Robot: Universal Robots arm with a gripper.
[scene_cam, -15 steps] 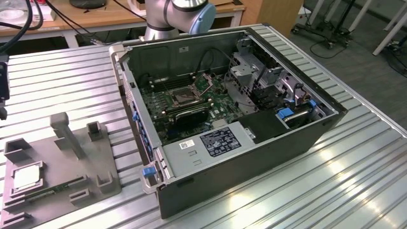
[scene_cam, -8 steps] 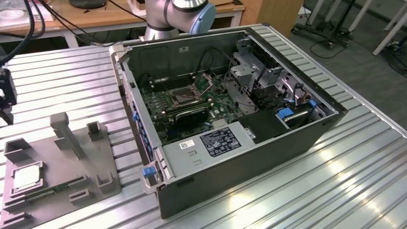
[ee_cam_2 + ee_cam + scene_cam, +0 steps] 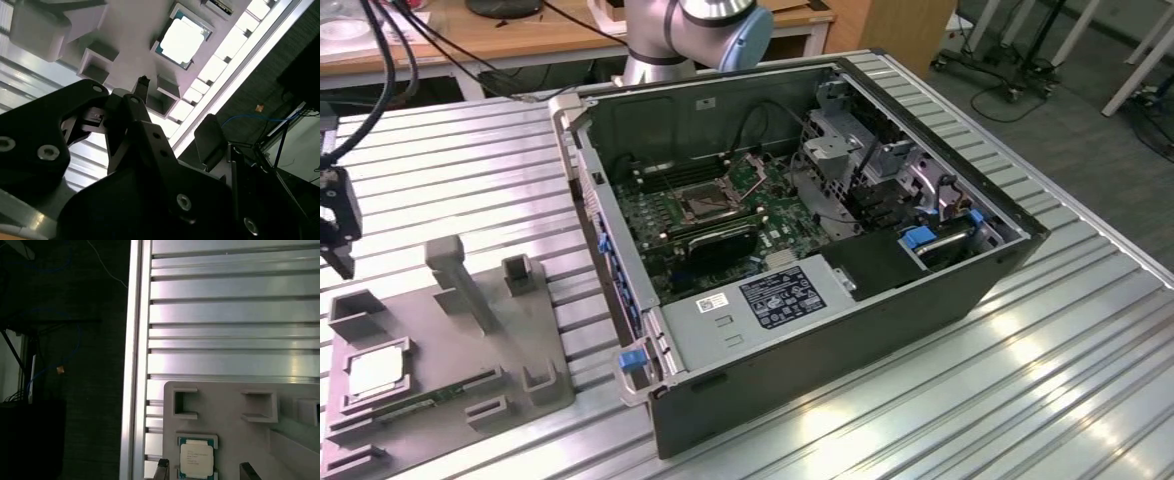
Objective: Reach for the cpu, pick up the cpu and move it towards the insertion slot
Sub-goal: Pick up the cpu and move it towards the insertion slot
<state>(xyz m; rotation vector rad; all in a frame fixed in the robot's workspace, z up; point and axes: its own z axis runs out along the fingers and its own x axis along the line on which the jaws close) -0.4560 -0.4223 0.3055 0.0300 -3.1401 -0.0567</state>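
Squarely seated in a recess of the grey fixture tray [image 3: 454, 350] on the ribbed metal table [image 3: 987, 380], the cpu [image 3: 196, 462] lies face up; the gripper [image 3: 336, 245] hangs over the tray near it, fingers [image 3: 162, 466] spread, empty; well apart, the insertion slot [image 3: 704, 205] sits inside the open computer case [image 3: 854, 330], which carries a printed label [image 3: 778, 295]; a wooden desk [image 3: 520, 40] stands beyond.

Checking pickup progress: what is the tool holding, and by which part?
Nothing is held. The black tool hangs open over the small silvery square cpu, which lies free in its grey holder plate.
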